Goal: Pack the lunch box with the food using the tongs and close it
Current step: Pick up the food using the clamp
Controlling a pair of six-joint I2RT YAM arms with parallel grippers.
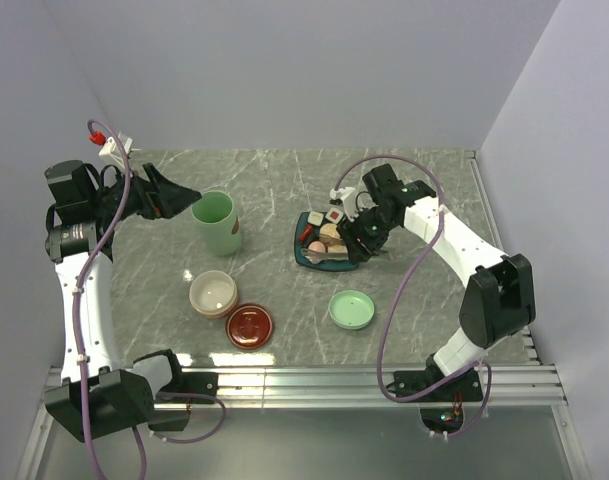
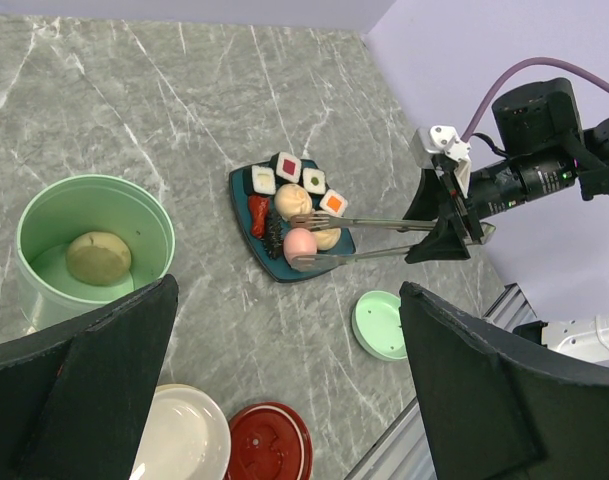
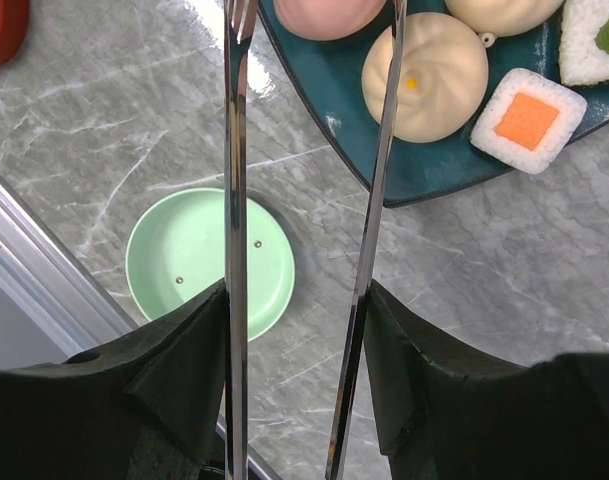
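My right gripper (image 1: 362,238) (image 3: 299,300) is shut on the silver tongs (image 3: 234,180) (image 2: 384,237), pressing both arms from outside. The tong tips reach over the teal plate (image 1: 306,258) (image 3: 404,175) and stand on either side of a pink ball (image 2: 300,243) (image 3: 329,12). Beside it lie a beige bun (image 3: 439,75), sushi squares (image 3: 527,120) (image 2: 287,165) and a red-and-dark piece (image 2: 264,218). The mint-green pot (image 1: 214,222) (image 2: 44,225) stands open with one beige ball (image 2: 98,257) inside. My left gripper (image 1: 174,200) (image 2: 289,390) hovers open and empty just left of the pot.
The mint lid (image 1: 351,309) (image 2: 382,325) (image 3: 209,262) lies upside down in front of the plate. The cream bowl (image 1: 213,294) (image 2: 184,435) and dark-red lid (image 1: 249,325) (image 2: 269,445) sit side by side near the front rail (image 1: 314,380).
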